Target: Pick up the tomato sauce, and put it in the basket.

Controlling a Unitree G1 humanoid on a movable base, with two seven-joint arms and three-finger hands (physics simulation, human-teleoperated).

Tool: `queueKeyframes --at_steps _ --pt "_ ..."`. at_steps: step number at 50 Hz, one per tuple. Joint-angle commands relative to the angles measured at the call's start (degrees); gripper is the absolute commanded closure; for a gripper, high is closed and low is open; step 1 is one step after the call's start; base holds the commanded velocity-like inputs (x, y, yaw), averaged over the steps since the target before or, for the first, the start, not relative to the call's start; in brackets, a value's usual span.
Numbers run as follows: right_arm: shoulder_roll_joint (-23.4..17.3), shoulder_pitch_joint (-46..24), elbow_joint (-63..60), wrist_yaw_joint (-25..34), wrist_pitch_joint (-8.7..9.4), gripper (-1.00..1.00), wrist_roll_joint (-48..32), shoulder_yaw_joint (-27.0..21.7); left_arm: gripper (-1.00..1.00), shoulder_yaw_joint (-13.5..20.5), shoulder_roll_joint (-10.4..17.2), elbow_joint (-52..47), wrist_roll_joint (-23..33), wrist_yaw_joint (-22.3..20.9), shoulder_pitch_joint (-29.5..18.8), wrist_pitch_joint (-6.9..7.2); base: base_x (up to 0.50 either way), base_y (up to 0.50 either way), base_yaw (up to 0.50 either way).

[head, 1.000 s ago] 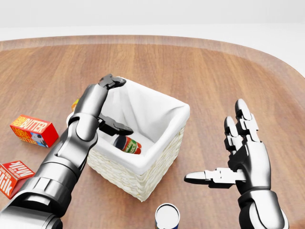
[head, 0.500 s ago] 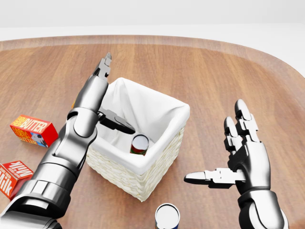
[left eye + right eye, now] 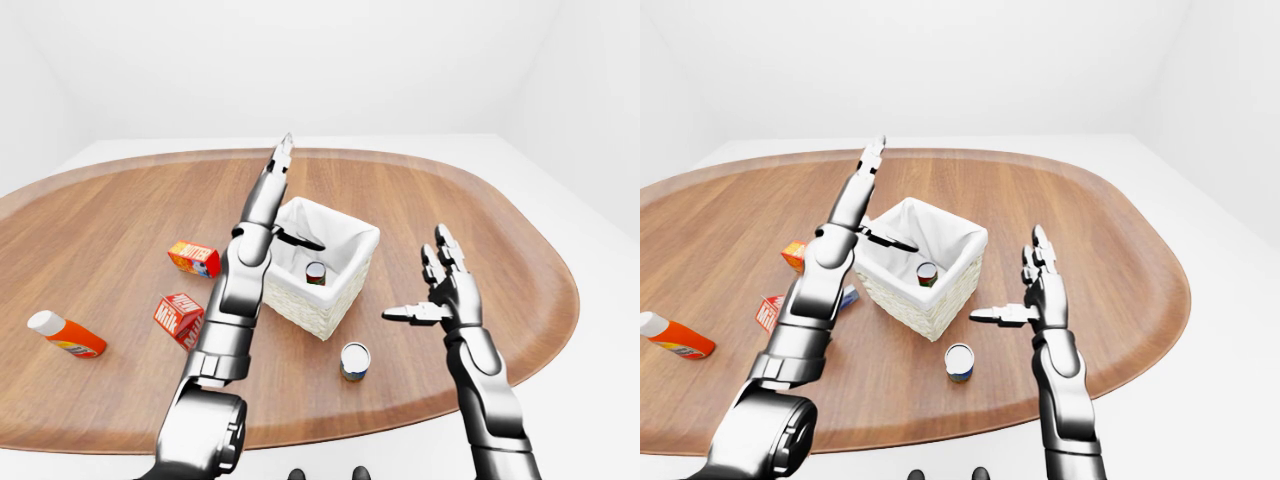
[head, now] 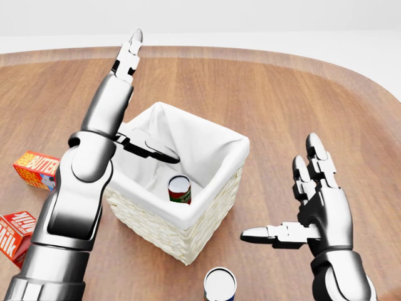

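Note:
The tomato sauce (image 4: 179, 189), a small can with a red and green label, stands upright inside the white-lined wicker basket (image 4: 216, 207) in the middle of the head view. My left hand (image 4: 144, 100) is open above the basket's left rim, its fingers (image 4: 128, 56) pointing up and its thumb (image 4: 150, 150) reaching over the liner, clear of the can. To the right of the basket my right hand (image 4: 282, 191) is held open and empty, fingers spread.
A second can (image 4: 219, 285) stands below the basket. On the left lie a butter box (image 4: 34, 169) and a milk box (image 4: 15, 232). An orange bottle with a white cap (image 3: 65, 335) lies far left on the oval wooden table (image 3: 480, 200).
My left hand has uncurled its fingers and lifted up away from the basket. The tomato sauce has gone from lying on its side to standing upright in the basket. The right hand barely moved.

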Motion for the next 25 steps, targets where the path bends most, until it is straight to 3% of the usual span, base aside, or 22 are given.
queueKeyframes --at_steps 1,15,25 --pt "0.08 -0.11 0.79 0.01 0.00 -1.00 -0.22 0.25 -1.00 -0.09 -0.58 -19.09 -0.61 -4.82 7.33 0.00 0.00 0.00 0.00" --pt "-0.05 -0.22 0.93 -0.06 0.00 -1.00 -0.02 0.06 -1.00 -2.48 -3.27 -43.19 -0.13 -9.36 20.98 0.00 0.00 0.00 0.00" --pt "-0.14 -0.27 0.48 -0.12 0.00 -1.00 0.24 -0.24 -1.00 -5.30 -4.80 -50.61 0.50 -9.57 31.13 0.00 0.00 0.00 0.00"
